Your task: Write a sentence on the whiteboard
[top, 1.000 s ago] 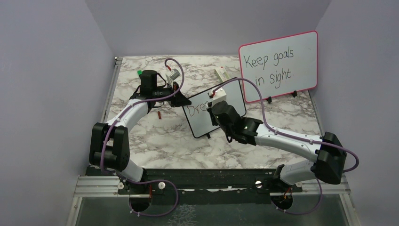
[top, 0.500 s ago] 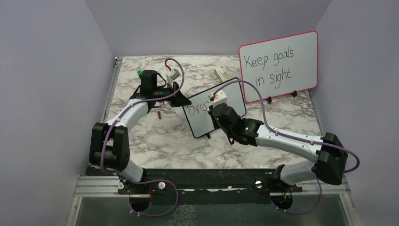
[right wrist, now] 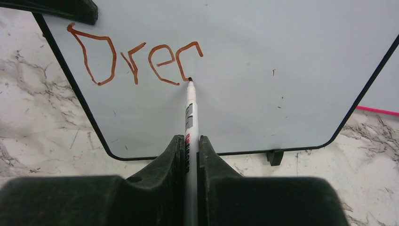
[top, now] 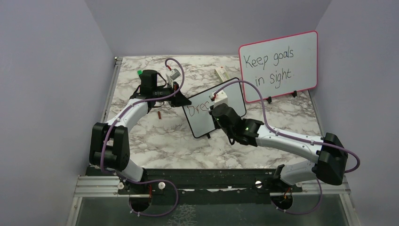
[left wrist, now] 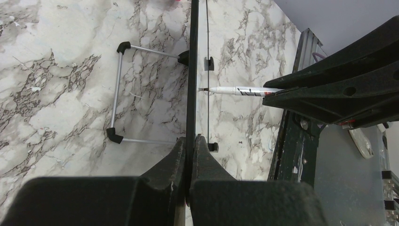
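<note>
The black-framed whiteboard [top: 207, 120] [right wrist: 263, 70] stands upright in the middle of the marble table. My left gripper [top: 181, 100] [left wrist: 190, 141] is shut on its top left edge [left wrist: 191, 70], seen edge-on in the left wrist view. My right gripper [right wrist: 190, 141] [top: 217, 114] is shut on a white marker [right wrist: 190, 117] [left wrist: 235, 90], whose tip touches the board. The sentence [right wrist: 134, 59] [top: 197, 108] reads "Dre" in red, followed by a part-drawn letter that ends at the tip.
A larger pink-framed board [top: 278, 65] with black writing stands at the back right. A white eraser block [top: 221, 73] lies behind the whiteboard. A small red cap [top: 159, 115] lies on the table left of the board, beside the left arm.
The red writing has grown: a curved stroke now follows "Dre". The right gripper has shifted slightly with the marker. The left arm has not moved.
</note>
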